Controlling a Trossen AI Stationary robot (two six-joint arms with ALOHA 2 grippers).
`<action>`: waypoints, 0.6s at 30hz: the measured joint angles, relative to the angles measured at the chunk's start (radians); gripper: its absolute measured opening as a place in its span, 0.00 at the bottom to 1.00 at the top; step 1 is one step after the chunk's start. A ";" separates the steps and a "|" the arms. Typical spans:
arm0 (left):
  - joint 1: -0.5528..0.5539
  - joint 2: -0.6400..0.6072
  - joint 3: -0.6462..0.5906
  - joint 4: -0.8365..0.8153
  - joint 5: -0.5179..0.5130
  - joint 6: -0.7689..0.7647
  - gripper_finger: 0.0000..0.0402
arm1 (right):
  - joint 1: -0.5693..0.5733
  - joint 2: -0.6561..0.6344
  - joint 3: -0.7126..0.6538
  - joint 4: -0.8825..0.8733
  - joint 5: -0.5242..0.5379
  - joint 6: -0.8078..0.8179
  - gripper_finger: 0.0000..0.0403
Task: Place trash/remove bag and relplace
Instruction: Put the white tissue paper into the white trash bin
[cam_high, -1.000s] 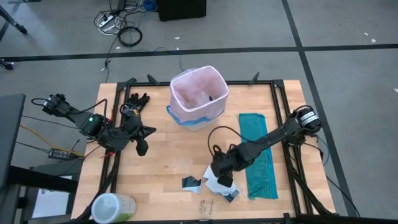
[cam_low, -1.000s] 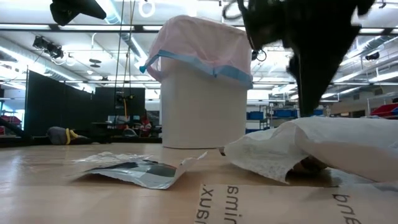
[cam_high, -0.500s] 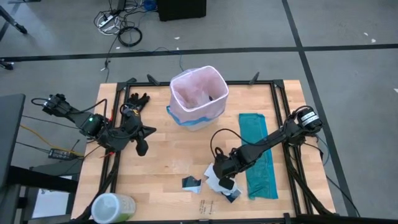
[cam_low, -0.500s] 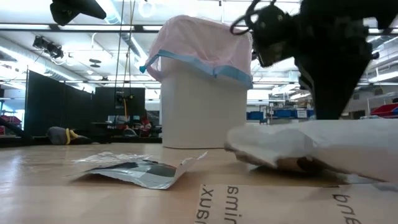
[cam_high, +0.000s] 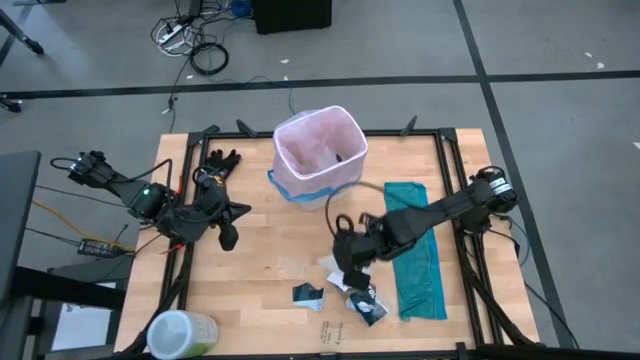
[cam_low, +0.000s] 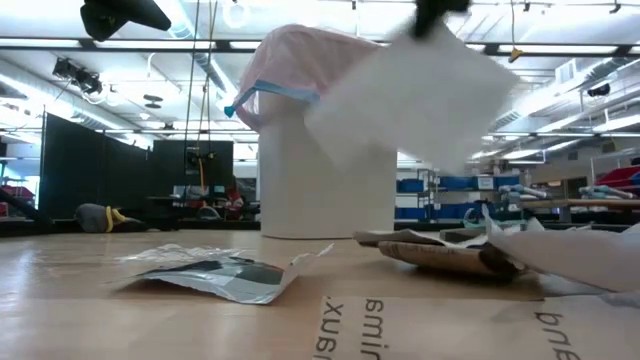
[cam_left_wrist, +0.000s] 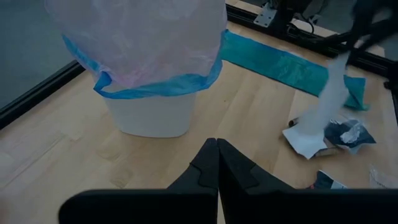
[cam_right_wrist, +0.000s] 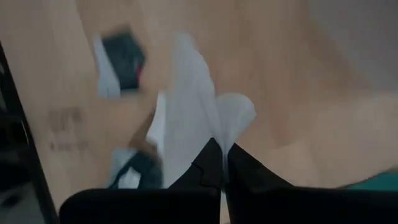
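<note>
The wooden table (cam_high: 250, 285) carries a white bin lined with the pink bag (cam_high: 318, 152), whose blue rim band is folded over the outside. A white paper sheet (cam_low: 410, 95) is seen lifted above the table, pinched at one edge by the right gripper (cam_high: 345, 262), whose fingers are closed on it. The sheet is judged light, thin and floppy, so an edge grip suffices, but it may flutter. The other scraps (cam_high: 362, 303) lie just below it, near the front edge. The left gripper (cam_high: 229, 238) is held closed and empty, well apart
</note>
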 joint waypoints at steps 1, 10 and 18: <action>0.000 0.000 0.000 0.000 0.000 0.000 0.01 | -0.007 0.000 0.057 -0.027 0.031 -0.019 0.00; 0.000 0.000 0.000 0.000 0.000 0.000 0.01 | -0.111 -0.001 0.527 -0.071 0.362 -0.351 0.00; 0.000 0.000 0.000 0.001 0.001 -0.001 0.01 | -0.350 -0.091 0.507 0.053 0.461 -0.548 0.00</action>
